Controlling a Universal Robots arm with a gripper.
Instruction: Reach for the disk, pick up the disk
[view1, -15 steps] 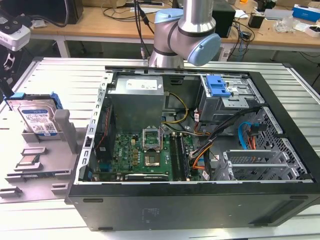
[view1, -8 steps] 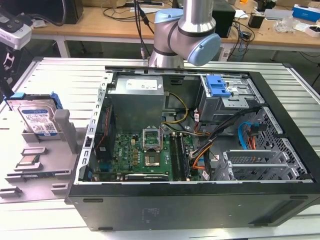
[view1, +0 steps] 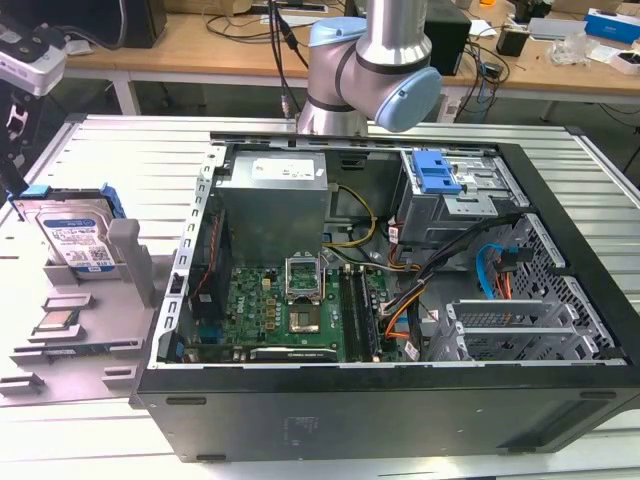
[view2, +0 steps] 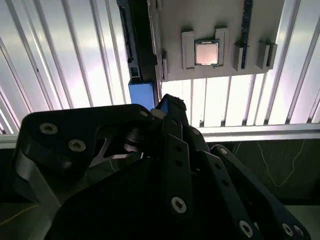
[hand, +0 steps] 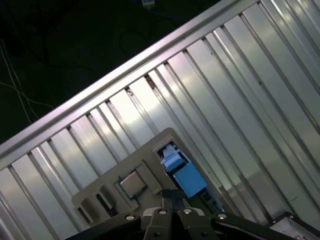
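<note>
Ribbed aluminium table slats carry the whole scene, with cluttered workbenches behind. On the slats stands a pale grey plastic holder rack. Just beside the rack, on the exterior view's right, lies a large black open computer case. The grey-and-blue robot arm rises beyond the case.

The disk, a rectangular silver metal hard drive with a white-and-blue label and a blue plastic bracket round it, stands on edge in a slot of the rack, leaning slightly. A small flat grey chip sits in another pocket of the same rack.

In both wrist views the black gripper hangs above the rack. Its fingers are pressed together with nothing between them. Their tips line up close to the blue end of the disk, but the gripper does not appear to touch the disk.

By my reading the reach is the step in hand, well along but not finished, and the pick has not begun. A grip would call for the fingers to part enough to straddle the disk's thin upper edge. They would also need to be square to it and clear of the rack's walls and the chip.
</note>
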